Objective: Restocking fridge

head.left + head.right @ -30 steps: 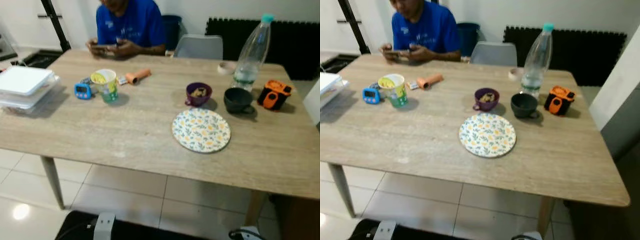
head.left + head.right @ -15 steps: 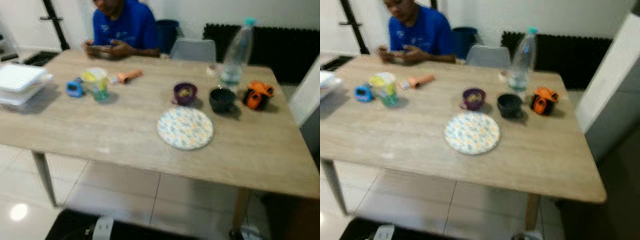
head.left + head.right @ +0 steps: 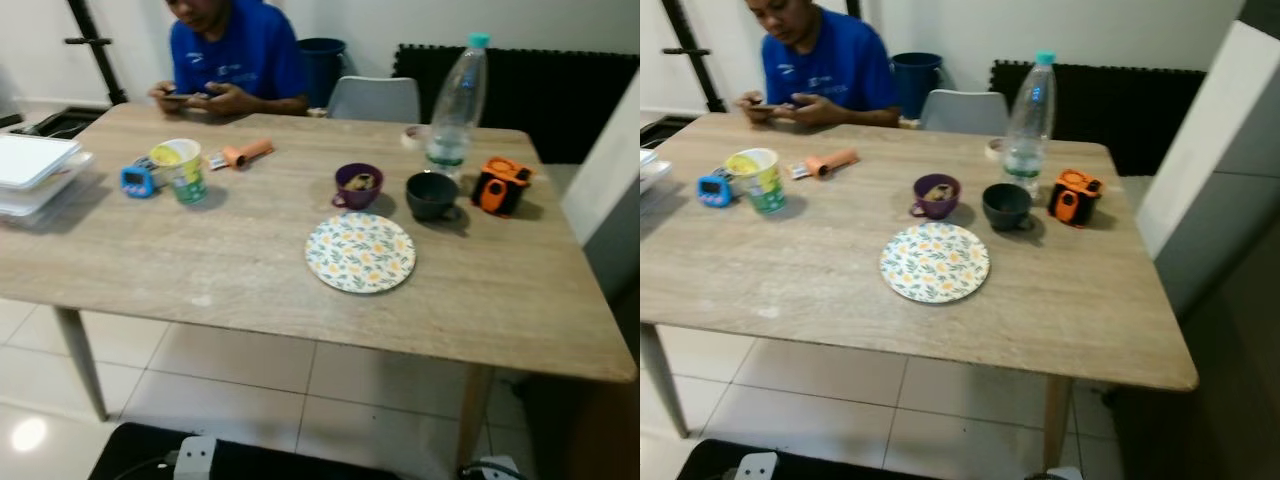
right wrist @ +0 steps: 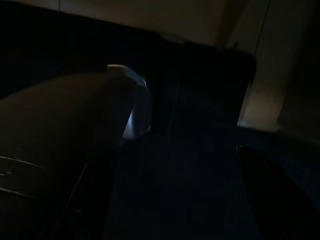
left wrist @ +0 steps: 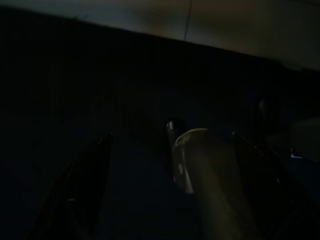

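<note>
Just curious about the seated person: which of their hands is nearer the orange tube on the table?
Their left. The left hand lies just beyond the orange tube, apart from it; the right hand is farther off, beyond the yellow cup.

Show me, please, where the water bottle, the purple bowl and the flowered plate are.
water bottle (image 3: 1026, 125): right eye view, on its clear body.
purple bowl (image 3: 936, 196): right eye view, on its rim.
flowered plate (image 3: 934, 262): right eye view, on its middle.

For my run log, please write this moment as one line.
phase: facing table | items: water bottle, purple cup, dark cup, floral plate | person seated opposite | arms: moving
</note>
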